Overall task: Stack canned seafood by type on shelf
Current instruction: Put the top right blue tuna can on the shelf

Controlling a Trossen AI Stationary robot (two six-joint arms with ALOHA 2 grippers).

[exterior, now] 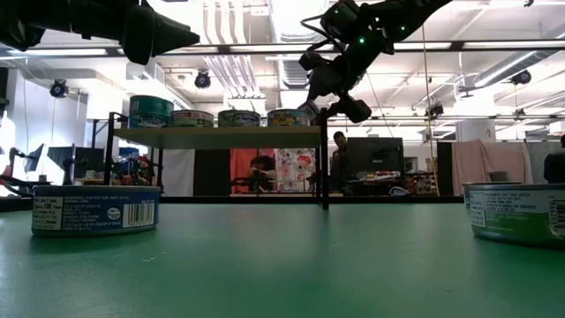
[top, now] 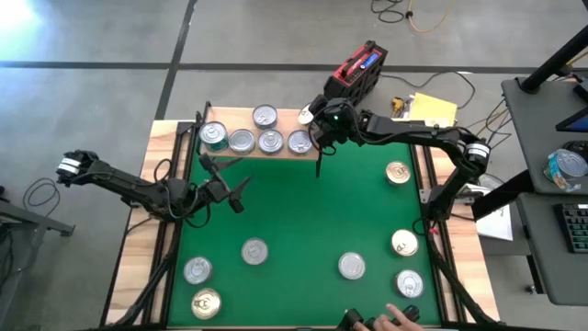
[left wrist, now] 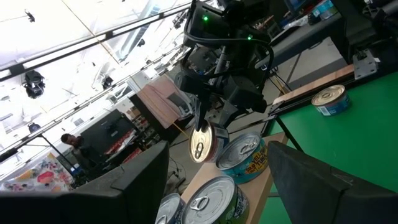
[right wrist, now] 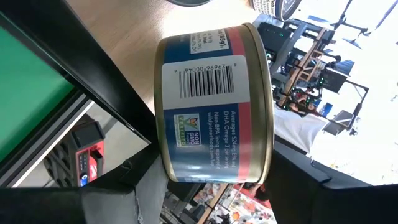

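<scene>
The shelf (top: 287, 118) stands at the green mat's far edge and carries several silver-topped tins (top: 241, 141), one of them teal-sided (exterior: 151, 111). My right gripper (top: 310, 118) is over the shelf's right end, shut on a gold-lidded tin (left wrist: 202, 144) with a blue, red and white label (right wrist: 211, 124). My left gripper (top: 237, 191) waits open above the mat's left part, holding nothing. Loose tins lie flat on the mat, among them a gold-topped one (top: 398, 172) and a silver-topped one (top: 352, 266). My right gripper pinches the tin by its two flat ends, one finger (right wrist: 140, 186) at the rim of one end (right wrist: 163, 168), the other on the opposite end. The fingers slant down from the table's right. The tin stands on edge, lid (left wrist: 200, 149) facing left; whether it touches the shelf I cannot tell.
More tins lie near the mat's front: (top: 254, 250), (top: 197, 269), (top: 206, 302), (top: 404, 243), (top: 409, 283). A person's hand (top: 395, 319) shows at the near edge. A red device (top: 358, 69) and a yellow pad (top: 432, 108) sit at the table's far right, by and behind the shelf.
</scene>
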